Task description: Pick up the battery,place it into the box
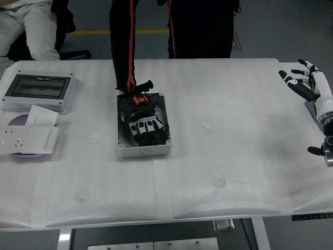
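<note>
White foam padding covered the table (218, 156) in the head view. Near the middle stood an open grey box (143, 150), and a person at the far side reached a black-sleeved arm (120, 47) down into it. That person's gloved hand (140, 122), black with white panels on the fingers, lay inside the box, with black gear (134, 104) with an orange part on top worn over the back of the hand and wrist. A black handle (143, 85) stuck out just past the far rim. Whether the glove gripped anything, I could not tell.

At the right edge, the robot's right hand (301, 82) hung over the table corner, fingers spread, holding nothing, well apart from the box.

On the left sat a grey case with a clear lid (39, 91), and near it some white socket plates (28, 136) stacked over a purple disc (18, 121).
</note>
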`<action>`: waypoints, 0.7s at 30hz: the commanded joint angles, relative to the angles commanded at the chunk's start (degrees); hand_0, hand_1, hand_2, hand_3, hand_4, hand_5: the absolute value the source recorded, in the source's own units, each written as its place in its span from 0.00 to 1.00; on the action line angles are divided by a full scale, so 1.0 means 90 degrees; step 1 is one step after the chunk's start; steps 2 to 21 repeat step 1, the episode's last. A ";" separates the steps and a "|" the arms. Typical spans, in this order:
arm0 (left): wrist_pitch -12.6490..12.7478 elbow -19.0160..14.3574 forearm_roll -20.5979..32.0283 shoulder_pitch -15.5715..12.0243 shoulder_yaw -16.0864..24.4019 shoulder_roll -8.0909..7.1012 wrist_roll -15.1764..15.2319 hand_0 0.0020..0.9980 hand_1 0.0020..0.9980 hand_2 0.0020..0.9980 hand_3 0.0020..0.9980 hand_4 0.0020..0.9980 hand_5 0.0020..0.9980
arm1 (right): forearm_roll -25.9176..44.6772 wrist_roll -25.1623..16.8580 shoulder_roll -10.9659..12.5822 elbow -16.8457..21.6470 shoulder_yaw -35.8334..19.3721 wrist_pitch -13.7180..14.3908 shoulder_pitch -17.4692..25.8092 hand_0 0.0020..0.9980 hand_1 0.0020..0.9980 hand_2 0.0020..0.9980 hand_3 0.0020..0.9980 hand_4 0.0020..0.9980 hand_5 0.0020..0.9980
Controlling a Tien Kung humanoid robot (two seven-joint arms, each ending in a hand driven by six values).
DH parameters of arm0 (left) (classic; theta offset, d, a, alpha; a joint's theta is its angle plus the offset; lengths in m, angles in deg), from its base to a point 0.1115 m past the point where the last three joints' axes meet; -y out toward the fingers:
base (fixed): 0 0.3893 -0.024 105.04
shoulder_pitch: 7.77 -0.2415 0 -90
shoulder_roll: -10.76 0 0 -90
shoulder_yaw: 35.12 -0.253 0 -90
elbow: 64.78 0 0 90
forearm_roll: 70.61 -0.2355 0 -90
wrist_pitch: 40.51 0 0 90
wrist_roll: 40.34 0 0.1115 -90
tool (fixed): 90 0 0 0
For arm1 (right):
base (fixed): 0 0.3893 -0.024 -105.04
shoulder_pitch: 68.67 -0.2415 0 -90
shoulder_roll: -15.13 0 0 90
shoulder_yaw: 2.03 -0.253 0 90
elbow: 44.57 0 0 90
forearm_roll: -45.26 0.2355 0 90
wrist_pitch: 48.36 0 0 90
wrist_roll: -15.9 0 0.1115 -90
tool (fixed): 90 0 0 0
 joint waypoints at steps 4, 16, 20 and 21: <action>0.0001 -0.0001 0.0000 -0.0002 0.0000 0.0001 -0.0001 0.38 0.59 0.47 0.44 0.74 0.45 | 0.0121 -0.0042 -0.0014 0.0012 -0.0003 -0.0009 0.0005 0.88 0.67 0.81 0.93 0.90 0.55; 0.0001 -0.0001 0.0000 -0.0002 0.0000 0.0001 -0.0001 0.38 0.59 0.47 0.44 0.74 0.45 | 0.0121 -0.0042 -0.0014 0.0012 -0.0003 -0.0009 0.0005 0.88 0.67 0.81 0.93 0.90 0.55; 0.0001 -0.0001 0.0000 -0.0002 0.0000 0.0001 -0.0001 0.38 0.59 0.47 0.44 0.74 0.45 | 0.0121 -0.0042 -0.0014 0.0012 -0.0003 -0.0009 0.0005 0.88 0.67 0.81 0.93 0.90 0.55; 0.0001 -0.0001 0.0000 -0.0002 0.0000 0.0001 -0.0001 0.38 0.59 0.47 0.44 0.74 0.45 | 0.0121 -0.0042 -0.0014 0.0012 -0.0003 -0.0009 0.0005 0.88 0.67 0.81 0.93 0.90 0.55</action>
